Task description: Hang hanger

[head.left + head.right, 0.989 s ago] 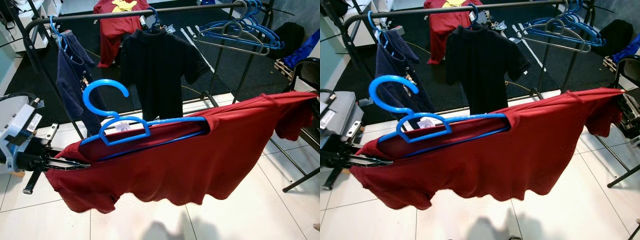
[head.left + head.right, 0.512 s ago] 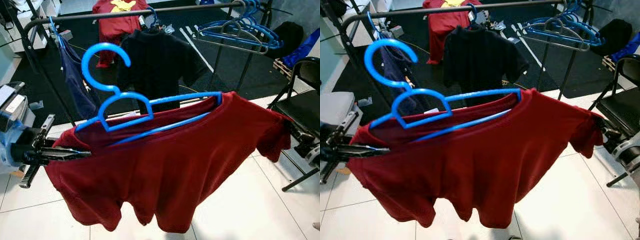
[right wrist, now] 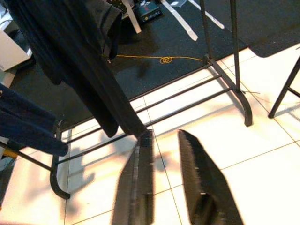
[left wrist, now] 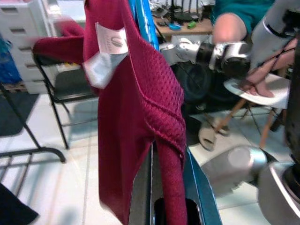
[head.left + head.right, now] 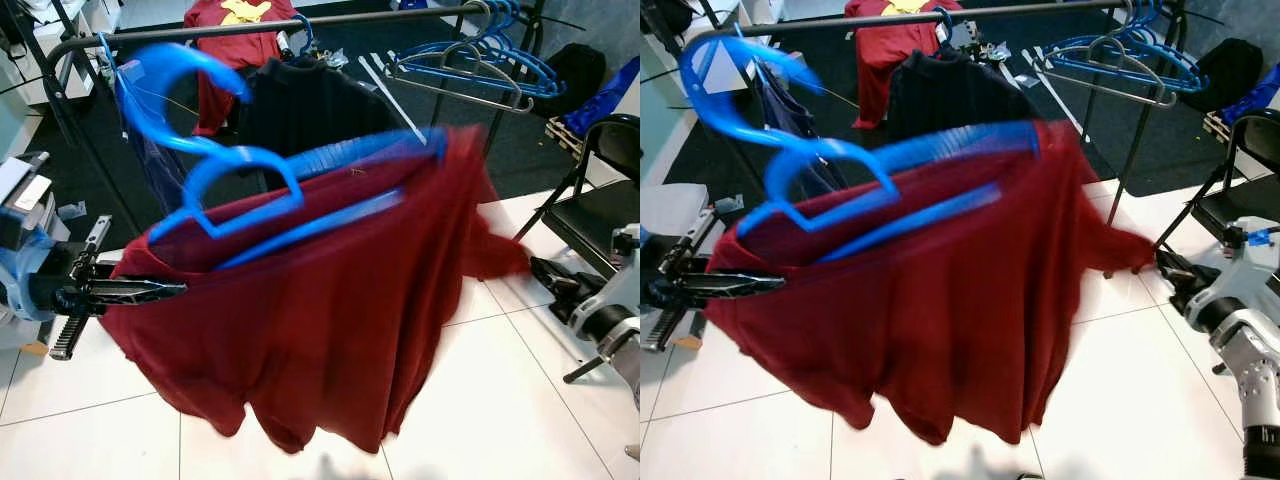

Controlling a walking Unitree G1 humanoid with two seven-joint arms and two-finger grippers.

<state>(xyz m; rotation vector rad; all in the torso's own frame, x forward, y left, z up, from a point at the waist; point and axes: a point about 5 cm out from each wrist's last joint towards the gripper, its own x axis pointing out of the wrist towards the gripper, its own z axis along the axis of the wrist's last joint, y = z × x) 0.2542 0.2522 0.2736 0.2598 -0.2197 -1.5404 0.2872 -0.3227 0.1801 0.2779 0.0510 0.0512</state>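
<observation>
Left end effector (image 5: 165, 290) clamped on red shirt (image 5: 320, 320) and blue hanger (image 5: 250, 190); right end effector (image 3: 168, 178) apart, empty. Shirt floppy, swings; hanger stiff, light. Grip at shoulder, by hanger's end.

shirt (image 5: 330, 310) on hanger (image 5: 250, 175) — rack (image 5: 300, 22) behind

Black shirt (image 5: 300, 105) and navy garment (image 5: 150, 160) on rack, folding chair (image 5: 600, 200) nearby.

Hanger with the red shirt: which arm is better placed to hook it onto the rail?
Left, probably. The left claw is shut on the red shirt and its blue hanger, below the rail. The right claw is open, empty and low over the floor.
</observation>
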